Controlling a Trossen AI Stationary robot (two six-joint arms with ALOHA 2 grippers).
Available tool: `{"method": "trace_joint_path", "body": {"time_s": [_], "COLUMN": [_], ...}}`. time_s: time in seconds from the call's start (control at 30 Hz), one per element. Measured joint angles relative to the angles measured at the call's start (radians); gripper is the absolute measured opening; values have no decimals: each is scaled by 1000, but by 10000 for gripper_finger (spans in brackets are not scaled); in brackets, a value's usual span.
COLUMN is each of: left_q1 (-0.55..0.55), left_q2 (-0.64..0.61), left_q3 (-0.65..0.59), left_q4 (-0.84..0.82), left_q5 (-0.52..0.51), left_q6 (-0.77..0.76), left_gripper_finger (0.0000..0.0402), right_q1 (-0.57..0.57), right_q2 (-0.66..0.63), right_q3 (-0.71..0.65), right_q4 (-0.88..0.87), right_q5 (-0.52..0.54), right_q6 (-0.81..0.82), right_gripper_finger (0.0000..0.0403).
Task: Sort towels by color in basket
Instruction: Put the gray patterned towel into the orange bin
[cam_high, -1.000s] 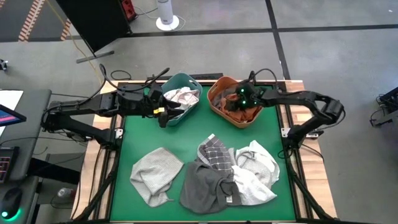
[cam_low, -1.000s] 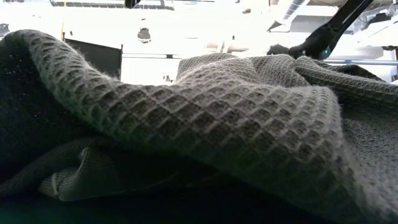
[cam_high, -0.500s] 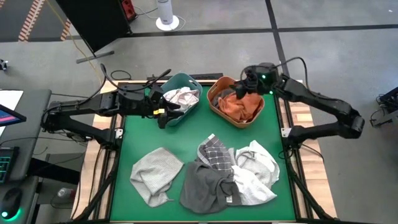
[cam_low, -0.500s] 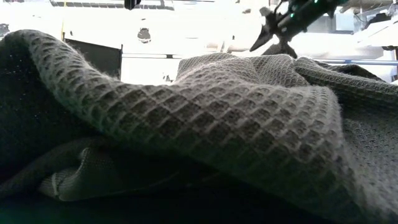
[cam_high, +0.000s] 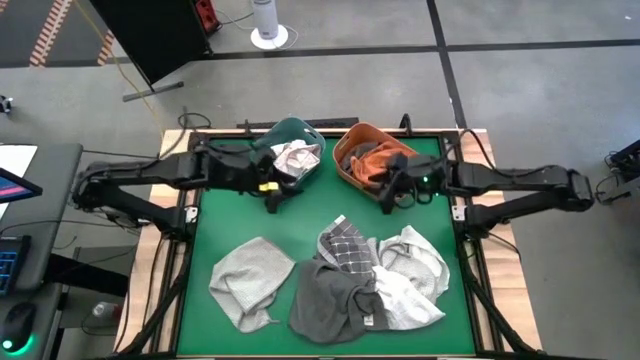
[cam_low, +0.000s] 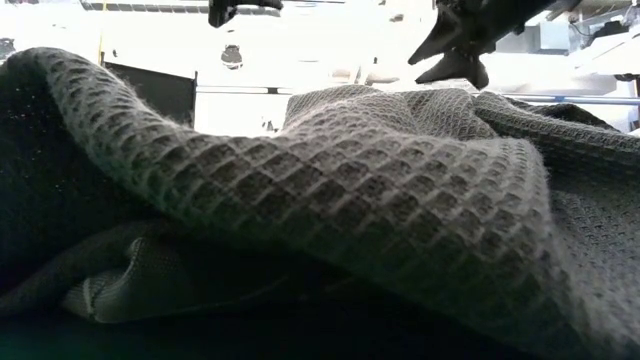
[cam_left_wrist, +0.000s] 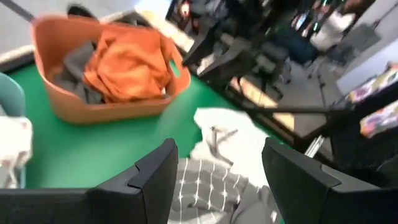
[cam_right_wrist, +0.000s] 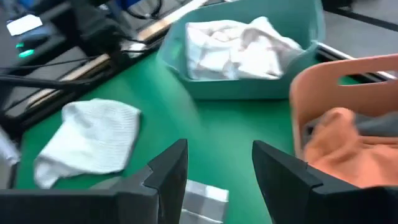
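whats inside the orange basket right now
The orange basket holds a rust-orange towel lying on top of a dark grey towel, which shows only at the edges. Whatever lies beneath them is covered.

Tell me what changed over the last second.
The right gripper rose out of the orange basket, leaving the rust-orange towel there, and now hangs open and empty just beside it. The left gripper shifted slightly by the teal basket. The towels on the mat stayed put.
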Motion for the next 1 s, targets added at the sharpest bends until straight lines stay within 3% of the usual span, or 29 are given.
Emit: {"method": "trace_joint_path", "body": {"time_s": [0.23,0.33,0.47,0.67,1.0], "left_q1": [-8,-9,-13,-10,-23], "left_q2": [125,188,269,388,455], "left_q3": [5,61,174,349,439], "left_q4": [105,91,17,-143,-232], "left_q5": [57,58,62,130,234], "left_q6": [-15,4,57,118,134], "left_gripper_finger": [224,224,224,224,224], "right_q1": [131,175,235,334,488], "right_q2": [-4,-4,-22,-114,-190], "right_q3": [-1,-1,-2,-2,-59], "right_q4": [-11,-38,-121,-202,-220], "right_q5": [4,7,49,211,219], "right_q6": [-13,-16,20,54,104], "right_gripper_finger": [207,207,207,207,207]}}
